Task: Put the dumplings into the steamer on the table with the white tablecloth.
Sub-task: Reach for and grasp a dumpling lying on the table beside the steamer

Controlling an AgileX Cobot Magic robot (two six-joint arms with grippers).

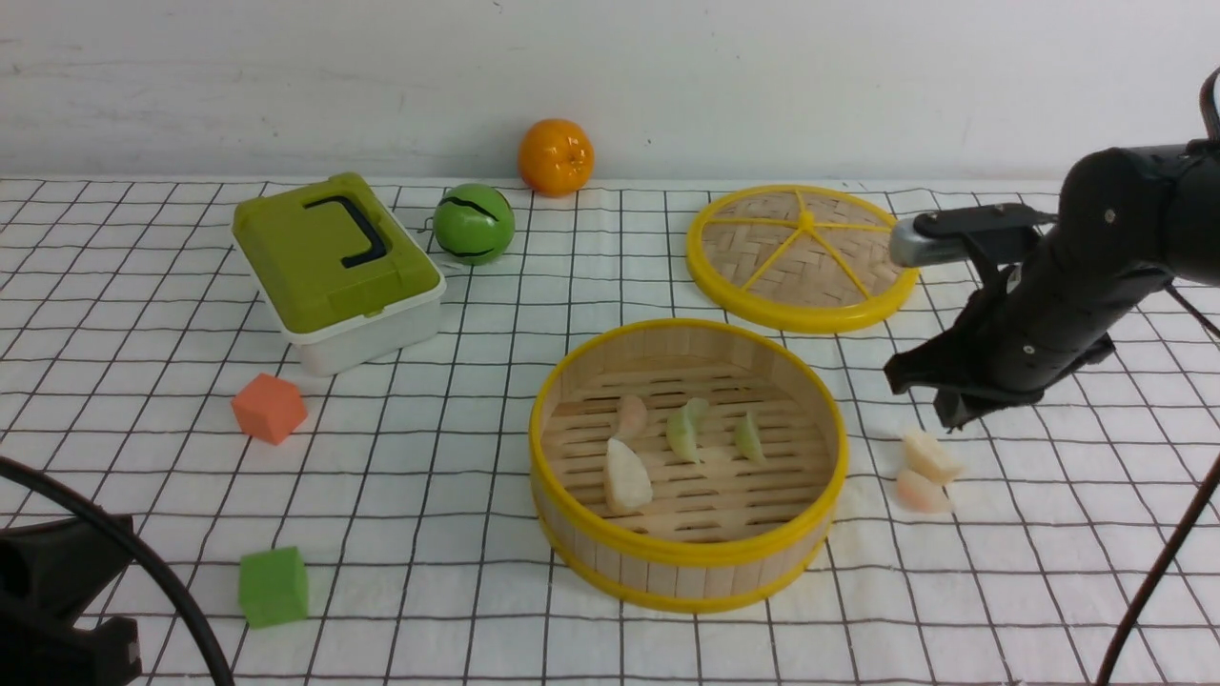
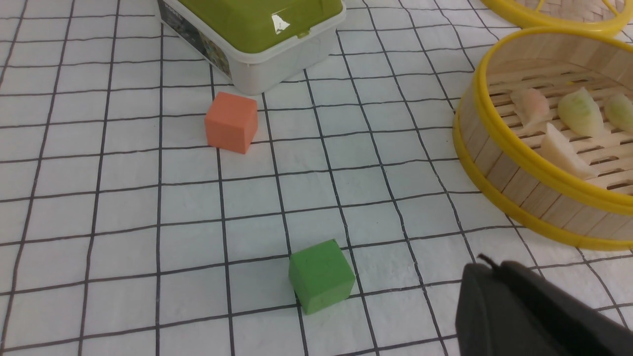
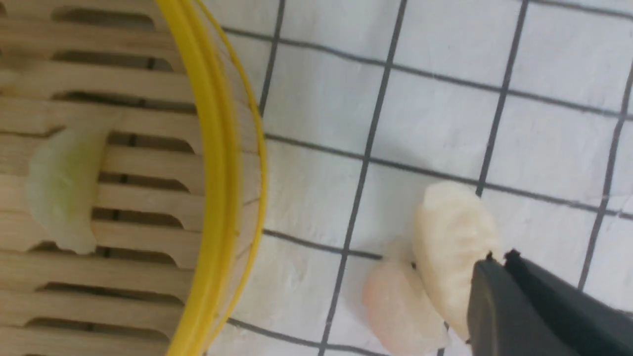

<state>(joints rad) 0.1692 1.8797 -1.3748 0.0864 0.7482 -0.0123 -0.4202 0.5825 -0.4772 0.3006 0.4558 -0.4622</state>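
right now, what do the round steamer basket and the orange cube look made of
Round slat-walled steamer basket: likely bamboo or wood, matt, visible slats and grain; rims look like glossy yellow plastic. Orange cube: probably foam, matt, slightly soft edges.

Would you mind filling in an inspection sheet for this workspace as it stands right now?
Surface: white checked tablecloth, slightly wrinkled, no spills seen.
Job's things: steamer open; four dumplings inside; cream dumpling and pink dumpling touching on the cloth to its right.
Clutter: green-lidded box, green ball, orange, steamer lid, orange cube, green cube.
Grippers: left gripper shut, empty, near the green cube; right gripper shut, at the cream dumpling, not seen gripping it.
Cables: black cable arcs at the front left; another cable at the front right.
Surroundings: plain white wall at the back; nothing else seen.
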